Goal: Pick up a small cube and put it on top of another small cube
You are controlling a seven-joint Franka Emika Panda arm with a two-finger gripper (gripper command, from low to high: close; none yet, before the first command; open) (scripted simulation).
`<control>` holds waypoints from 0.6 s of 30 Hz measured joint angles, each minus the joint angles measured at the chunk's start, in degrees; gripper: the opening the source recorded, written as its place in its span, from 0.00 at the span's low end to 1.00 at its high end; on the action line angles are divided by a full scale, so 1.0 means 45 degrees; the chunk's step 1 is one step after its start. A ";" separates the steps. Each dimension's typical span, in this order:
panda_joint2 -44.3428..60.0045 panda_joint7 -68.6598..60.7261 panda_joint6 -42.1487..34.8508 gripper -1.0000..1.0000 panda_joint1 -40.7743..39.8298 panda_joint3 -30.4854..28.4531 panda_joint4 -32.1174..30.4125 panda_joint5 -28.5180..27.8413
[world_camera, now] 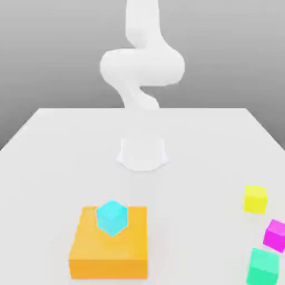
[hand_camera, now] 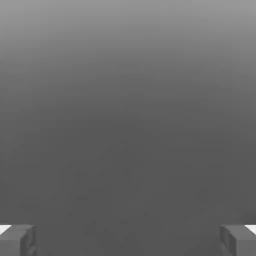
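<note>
White worktop [world_camera: 195, 145], raised robot arm [world_camera: 142, 67], open gripper [hand_camera: 128, 240], four small cubes.
The arm's base stands toward the worktop's far edge; the candidate cubes lie nearer the front, probably below the empty, spread gripper, exact bearing unclear. An orange block [world_camera: 111, 245], a likely obstacle, carries a cyan cube [world_camera: 112, 217] toward the front left; green [world_camera: 263, 268], yellow [world_camera: 255, 199] and magenta [world_camera: 275, 236] cubes sit toward the exterior view's right edge.

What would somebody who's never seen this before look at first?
Probably the big orange block, low toward the exterior view's left, with a bright cyan cube sitting tilted on top. Next, maybe the yellow, magenta and green cubes near the exterior view's right edge. Behind them all, the white robot arm rises from the pale table.
</note>
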 joint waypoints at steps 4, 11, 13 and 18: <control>0.1919 -0.0619 0.0684 0.50 0.0847 0.0341 -0.0178 0.0425; 0.5139 -0.1423 0.1859 0.50 0.2123 0.1218 -0.0484 0.0804; 0.6059 -0.1553 0.2196 0.50 0.2449 0.1524 -0.0572 0.0777; 0.8380 -0.1615 0.3057 0.50 0.3370 0.2317 -0.0798 0.0325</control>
